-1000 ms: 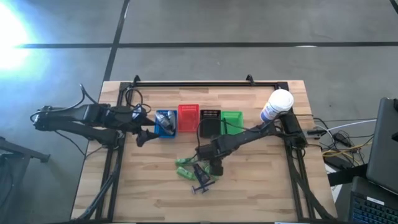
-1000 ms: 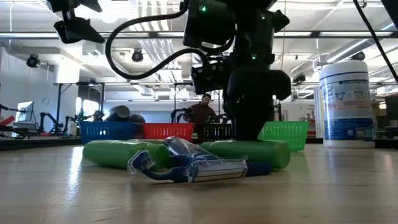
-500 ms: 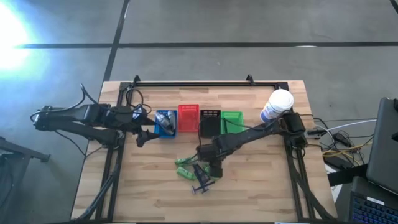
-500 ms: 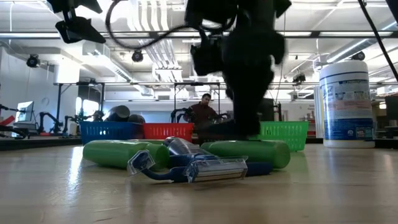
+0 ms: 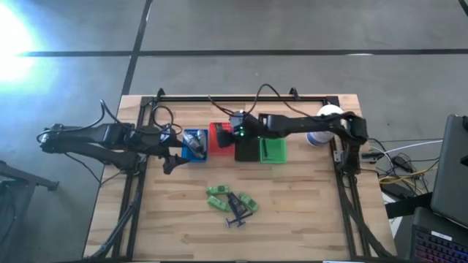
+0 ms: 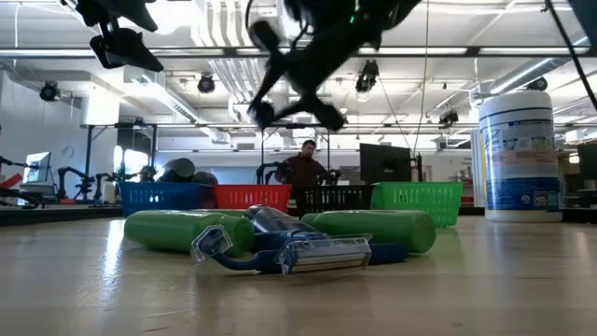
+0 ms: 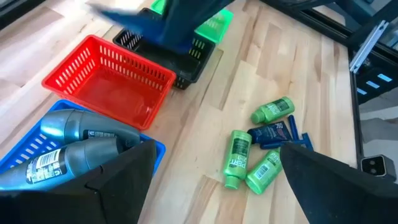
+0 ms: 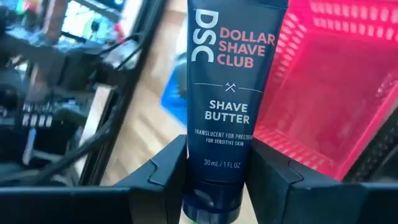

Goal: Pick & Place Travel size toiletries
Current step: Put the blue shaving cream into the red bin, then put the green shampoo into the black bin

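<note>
A dark navy tube (image 8: 230,93) with coral-pink and white lettering sits between black fingers (image 8: 163,177). Beside it is a bright red basket (image 7: 109,84) with a lattice of small holes. The blue basket (image 7: 25,158) holds grey tubes (image 7: 81,127) with white barcode labels. A black basket (image 7: 186,62) and a green basket (image 5: 273,148) complete the row. Bright green bottles (image 7: 238,155) lie on the pale wood-grain table (image 7: 205,112) with a dark blue packet (image 7: 273,132). The round container (image 6: 519,154) is white with a blue label.
</note>
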Robot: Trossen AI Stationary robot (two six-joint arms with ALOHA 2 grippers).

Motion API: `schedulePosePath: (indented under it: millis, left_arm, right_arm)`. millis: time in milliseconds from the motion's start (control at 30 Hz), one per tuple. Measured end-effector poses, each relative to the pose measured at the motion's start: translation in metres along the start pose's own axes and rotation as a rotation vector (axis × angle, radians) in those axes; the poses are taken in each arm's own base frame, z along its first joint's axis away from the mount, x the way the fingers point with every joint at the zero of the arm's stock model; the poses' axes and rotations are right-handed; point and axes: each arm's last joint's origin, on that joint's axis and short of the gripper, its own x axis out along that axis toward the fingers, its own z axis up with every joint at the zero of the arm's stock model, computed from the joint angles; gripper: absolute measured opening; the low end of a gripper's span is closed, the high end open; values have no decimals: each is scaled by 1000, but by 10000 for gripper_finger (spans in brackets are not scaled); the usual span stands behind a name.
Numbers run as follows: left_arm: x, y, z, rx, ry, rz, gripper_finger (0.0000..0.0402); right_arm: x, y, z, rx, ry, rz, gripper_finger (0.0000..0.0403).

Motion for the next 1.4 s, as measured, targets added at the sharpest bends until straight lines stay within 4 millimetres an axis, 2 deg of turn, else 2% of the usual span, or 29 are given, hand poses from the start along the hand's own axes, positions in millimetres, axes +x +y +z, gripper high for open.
schedulePosePath:
  millis: [133, 233, 400, 600, 700, 800, 933, 1100, 1233, 1400]
  left_arm:
    - [1, 0, 0, 2, 2, 1, 349]
    - [0, 0, -1, 2, 2, 0, 349]
    - [-2, 1, -2, -2, 3, -1, 349]
    - [-2, 1, -2, -5, 5, 0, 349]
    - [-2, 1, -2, 6, 18, -14, 349]
    - [3, -2, -6, 102, 88, -79, 349]
    - [26, -6, -16, 308, 217, -153, 349]
    - [76, -17, -26, 583, 286, -194, 349]
    - [121, -24, -32, 586, 352, -185, 346]
    - [163, -31, -43, 499, 487, -175, 330]
  right_arm:
    - [30, -20, 0, 66, 22, -60, 152]
    - [37, -21, 3, 64, -33, -86, 160]
    - [36, -23, 11, 63, -150, -156, 176]
    - [34, -33, 18, 35, -112, -209, 199]
    - [30, -30, 16, -42, -63, -192, 208]
    - [11, -18, 4, -212, 7, -200, 220]
    - [-20, -12, -29, -466, 200, -318, 242]
    - [-50, -3, -79, -636, 368, -405, 268]
    - [-61, 0, -107, -670, 402, -450, 283]
    - [-71, -3, -138, -696, 393, -502, 296]
